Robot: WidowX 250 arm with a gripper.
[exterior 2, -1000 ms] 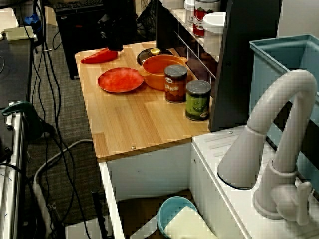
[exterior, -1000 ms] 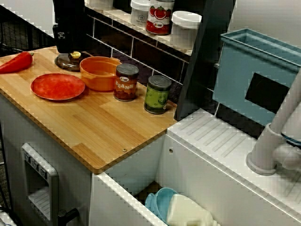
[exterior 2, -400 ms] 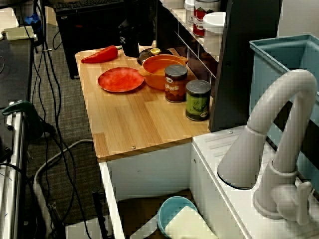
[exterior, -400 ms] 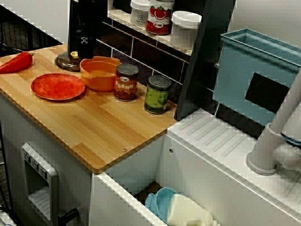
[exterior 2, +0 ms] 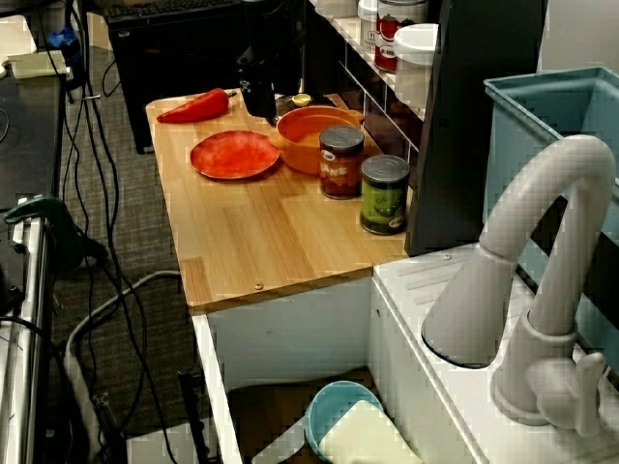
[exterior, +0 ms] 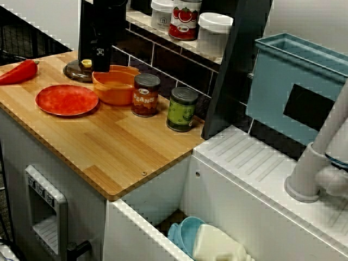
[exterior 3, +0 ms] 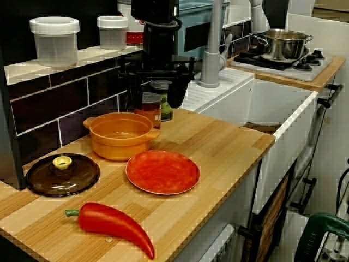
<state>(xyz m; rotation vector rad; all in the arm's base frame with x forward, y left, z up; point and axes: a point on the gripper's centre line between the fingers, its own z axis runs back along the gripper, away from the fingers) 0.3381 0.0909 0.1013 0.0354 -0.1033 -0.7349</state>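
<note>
the gripper (exterior 3: 155,91) hangs spread wide and empty just above the orange pot (exterior 3: 120,135), which sits on the wooden counter (exterior 3: 218,147) between its dark lid (exterior 3: 61,173) and the bean can (exterior 3: 150,112). if it descends off-centre, a finger could clip the rim and knock the pot into that can.

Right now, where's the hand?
In the view from the counter's end, the hand hangs open above the back rim of the orange pot, away from the brown lid, with the bean can behind it.
</note>
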